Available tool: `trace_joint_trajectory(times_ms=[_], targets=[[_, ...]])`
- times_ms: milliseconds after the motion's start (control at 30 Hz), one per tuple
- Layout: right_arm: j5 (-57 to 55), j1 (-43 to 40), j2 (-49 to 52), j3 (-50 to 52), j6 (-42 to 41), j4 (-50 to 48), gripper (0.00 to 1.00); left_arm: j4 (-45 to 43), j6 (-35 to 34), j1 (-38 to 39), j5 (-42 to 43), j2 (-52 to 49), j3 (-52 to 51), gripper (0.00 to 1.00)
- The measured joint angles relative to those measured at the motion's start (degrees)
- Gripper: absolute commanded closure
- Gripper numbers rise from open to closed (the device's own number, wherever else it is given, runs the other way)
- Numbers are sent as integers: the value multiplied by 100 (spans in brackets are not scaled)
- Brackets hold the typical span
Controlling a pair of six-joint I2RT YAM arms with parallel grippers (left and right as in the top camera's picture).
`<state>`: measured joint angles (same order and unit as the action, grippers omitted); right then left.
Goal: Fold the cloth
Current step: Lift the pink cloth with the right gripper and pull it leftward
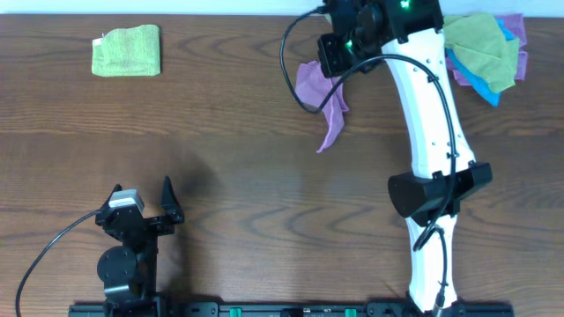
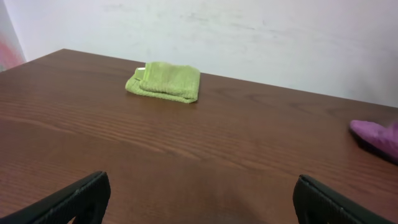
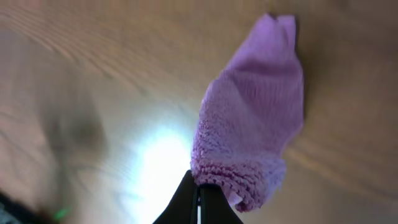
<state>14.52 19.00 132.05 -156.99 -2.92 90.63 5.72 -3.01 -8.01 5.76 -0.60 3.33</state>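
Note:
The lilac-purple cloth [image 1: 322,99] hangs bunched at the back of the table, one corner trailing toward the front. My right gripper [image 1: 339,55] is shut on its upper edge. In the right wrist view the cloth [image 3: 255,124] dangles from my shut gripper [image 3: 199,186] above the wood. Its far tip shows at the right edge of the left wrist view as a purple cloth [image 2: 376,137]. My left gripper [image 1: 144,204] rests near the front left, open with nothing between its fingers [image 2: 68,202].
A folded yellow-green cloth [image 1: 128,50] lies at the back left, also the green cloth [image 2: 165,81] ahead of my left gripper. A heap of green, blue and purple cloths [image 1: 486,48] sits at the back right, behind the right arm.

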Motion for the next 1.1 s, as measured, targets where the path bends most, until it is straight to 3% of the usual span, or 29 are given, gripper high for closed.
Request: trace_joint_trajectory(times_ms=[300,533,700,900,1100], targets=[[-24,39,-275,22,87,-48,98,0,0,0,0,0,0,4],[-162,85,-1578,192,151,310,98,0,0,0,-2,0,0,5],[-474,85,-3198,1740,197,-310,98,0,0,0,0,0,0,4],[-916,85,-5455,4704,212,-1222,98,0,0,0,-2,0,0,4],[-966,85,-6878,6983,79,-2052,98,-2,0,0,-2,-2,0,5]])
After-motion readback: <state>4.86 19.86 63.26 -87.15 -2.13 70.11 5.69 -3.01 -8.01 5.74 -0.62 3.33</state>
